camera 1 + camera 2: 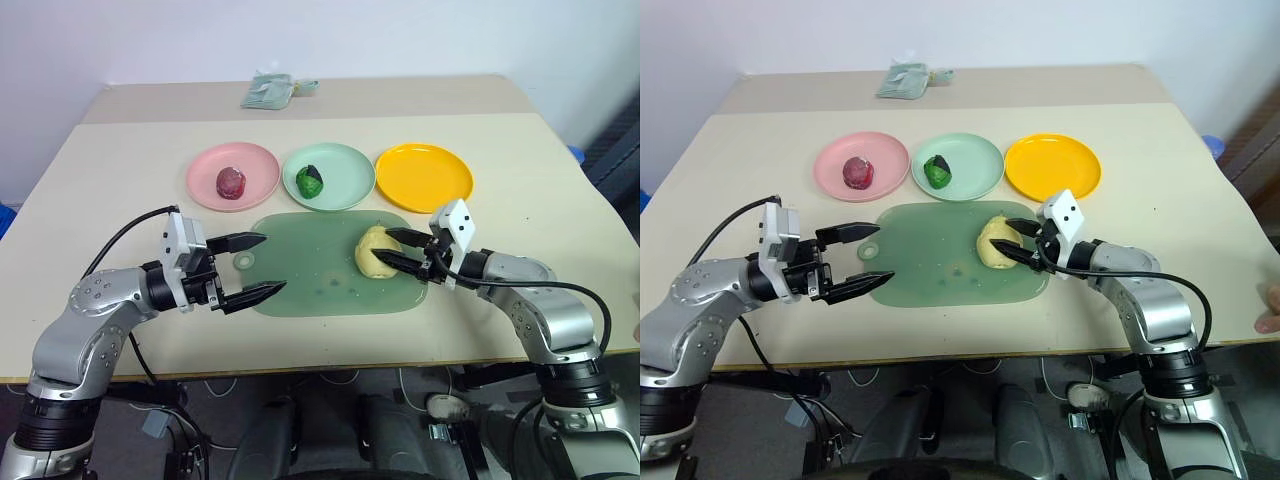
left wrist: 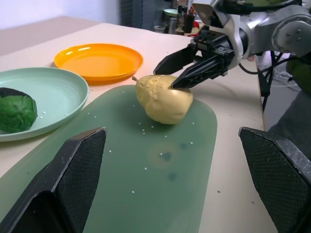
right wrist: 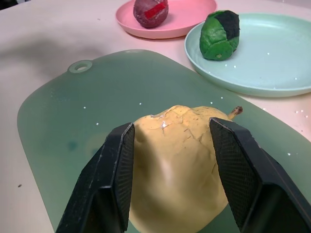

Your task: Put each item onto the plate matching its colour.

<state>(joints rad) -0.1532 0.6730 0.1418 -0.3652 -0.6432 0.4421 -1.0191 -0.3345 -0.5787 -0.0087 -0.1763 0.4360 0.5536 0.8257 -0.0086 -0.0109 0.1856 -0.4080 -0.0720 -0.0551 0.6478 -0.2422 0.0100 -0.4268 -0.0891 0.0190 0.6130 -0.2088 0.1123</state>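
While the pale yellow pear (image 1: 374, 252) lies on the right end of the translucent green mat (image 1: 310, 275), the right gripper (image 1: 403, 250) has its two black fingers (image 3: 116, 179) pressed against the fruit's two sides, pinching it. The right wrist view looks straight along those fingers, with the pear's cracked yellow surface bulging between them and its short stem pointing toward the mint green plate (image 1: 345, 189). The pear rests on the mat, with its underside touching the surface in the left wrist view.

Across the mat, the left gripper (image 1: 252, 265) hovers over the mat's left edge with its fingers spread wide apart and nothing between them; it points roughly toward the pear.

Beyond the mat stand three round plates in a row. The pink plate (image 1: 258, 185) on the left carries the dark red item (image 1: 231, 182) near its middle. The mint green plate in the centre carries the dark green and black item (image 1: 310, 181), sitting slightly toward the pink plate. The orange-yellow plate (image 1: 424, 177) on the right lies just beyond the pear and the right gripper, near them but apart.

Everything sits on a pale beige table (image 1: 120, 180). At its far edge, well apart from the plates, lies a small pale green-grey packet (image 1: 268, 90).
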